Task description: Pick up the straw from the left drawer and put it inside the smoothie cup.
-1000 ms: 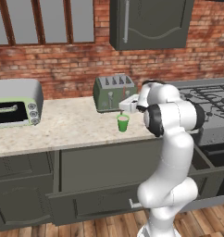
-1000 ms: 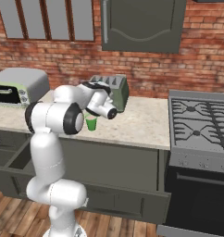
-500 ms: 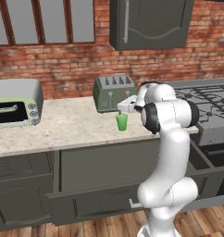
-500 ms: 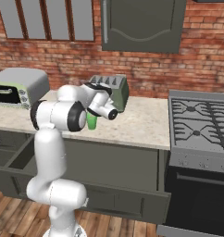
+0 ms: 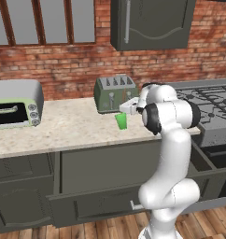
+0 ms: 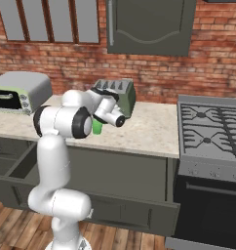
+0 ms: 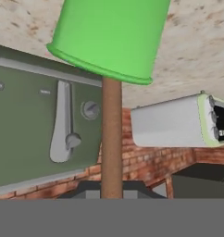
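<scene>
Speckled countertop (image 5: 73, 126) carries smoothie cup (image 5: 121, 121) before toaster (image 5: 115, 92). Gripper (image 7: 112, 192) jaws clamped on straw (image 7: 111, 139), far end at the cup's rim. Judged light, stiff, slippery; an end hold suits insertion.

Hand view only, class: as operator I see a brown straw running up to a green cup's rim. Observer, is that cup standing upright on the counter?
Observer: No, the smoothie cup is tilted on the counter, just in front of the toaster.
Operator: My claw grips the straw. Is the drawer shut?
Observer: No, the left drawer is pulled out below the counter.
Operator: What is on the arm's right?
Observer: A stove stands where the counter ends.
</scene>
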